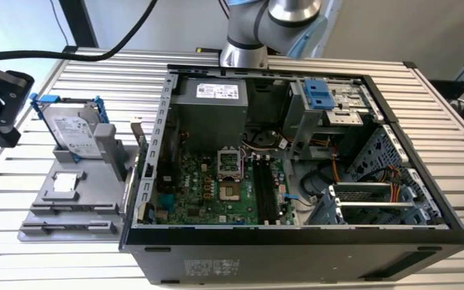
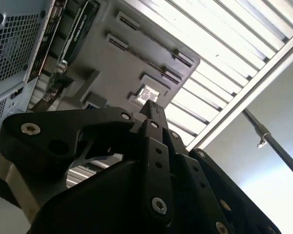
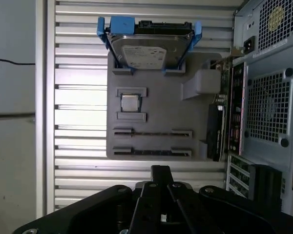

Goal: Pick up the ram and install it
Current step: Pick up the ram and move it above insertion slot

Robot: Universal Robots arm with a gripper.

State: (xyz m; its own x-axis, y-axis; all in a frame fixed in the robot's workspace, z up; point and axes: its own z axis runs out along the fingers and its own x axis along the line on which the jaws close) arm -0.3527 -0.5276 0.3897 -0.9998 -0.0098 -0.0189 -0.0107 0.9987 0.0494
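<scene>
Gripper [image 3: 159,170] shut and empty near the worktop's edge, facing the grey holder tray [image 3: 168,107]. The graphics card [image 3: 214,134] stands on the tray's edge beside the computer case [image 3: 268,97]. Looks like the approach; grasping needs parted jaws.

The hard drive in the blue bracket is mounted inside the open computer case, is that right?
No. In the exterior view the hard drive in its blue bracket stands on the grey tray outside the open computer case.
</scene>
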